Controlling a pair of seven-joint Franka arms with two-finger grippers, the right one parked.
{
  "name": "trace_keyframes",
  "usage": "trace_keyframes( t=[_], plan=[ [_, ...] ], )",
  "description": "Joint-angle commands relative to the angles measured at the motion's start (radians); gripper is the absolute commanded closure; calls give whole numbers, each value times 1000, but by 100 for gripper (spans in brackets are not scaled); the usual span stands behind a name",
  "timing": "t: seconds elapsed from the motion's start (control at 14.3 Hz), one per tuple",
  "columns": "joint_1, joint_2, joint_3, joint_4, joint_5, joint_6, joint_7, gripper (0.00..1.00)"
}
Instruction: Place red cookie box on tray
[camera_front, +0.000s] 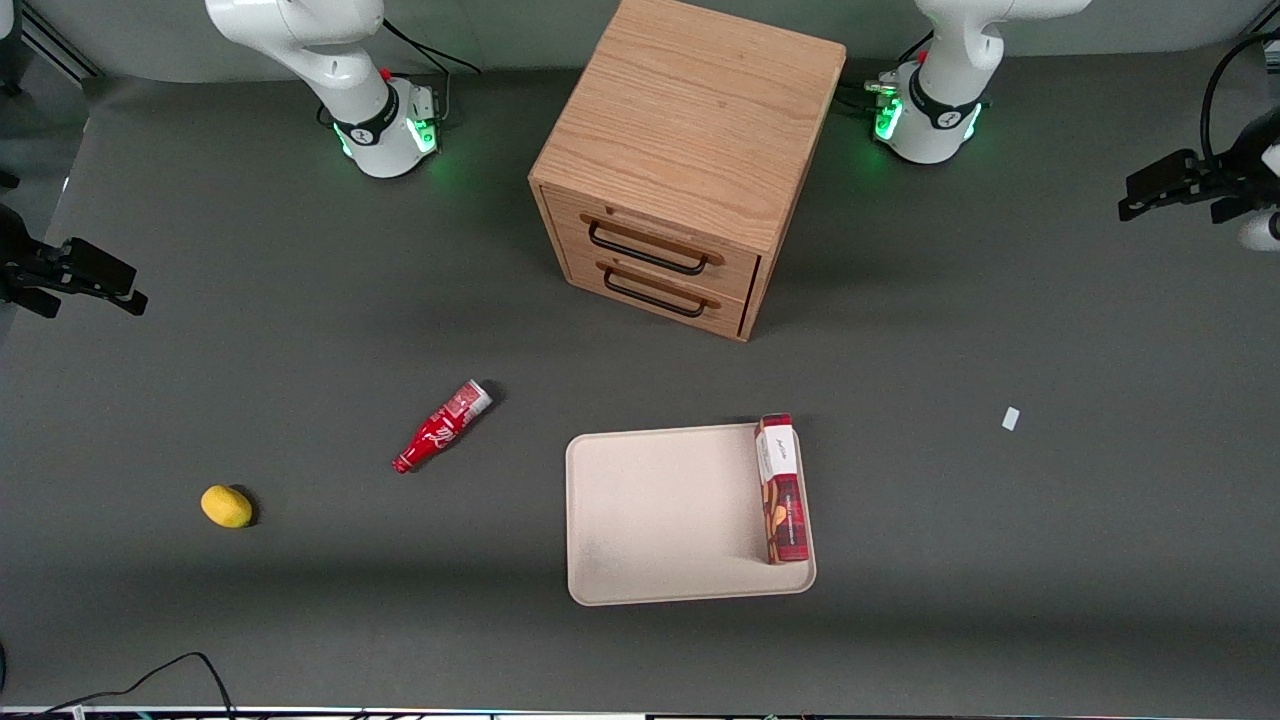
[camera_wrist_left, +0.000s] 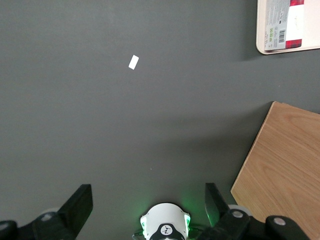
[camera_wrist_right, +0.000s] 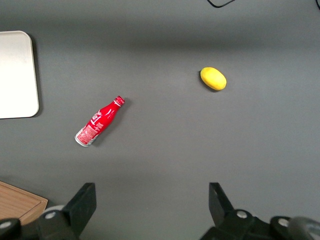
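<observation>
The tray (camera_front: 660, 520), lower centre of the front view, holds the red cookie box (camera_front: 781, 490) along one edge. The gripper (camera_wrist_left: 147, 202) hovers apart, fingers spread, holding nothing.

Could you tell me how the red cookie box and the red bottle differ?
The red cookie box is a slim rectangle lying on the tray; the red bottle is round, lying on the table. Both are red and lie flat. The claw hangs open, away from both.
</observation>
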Motion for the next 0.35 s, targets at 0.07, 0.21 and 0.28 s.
trace_keyframes(
  t=[0.07, 0.21, 0.28],
  plan=[
    [-16, 26, 6, 86, 17, -59, 28, 0],
    [-16, 43, 3, 117, 17, -85, 28, 0],
    [-16, 43, 3, 117, 17, -87, 26, 0]
  ],
)
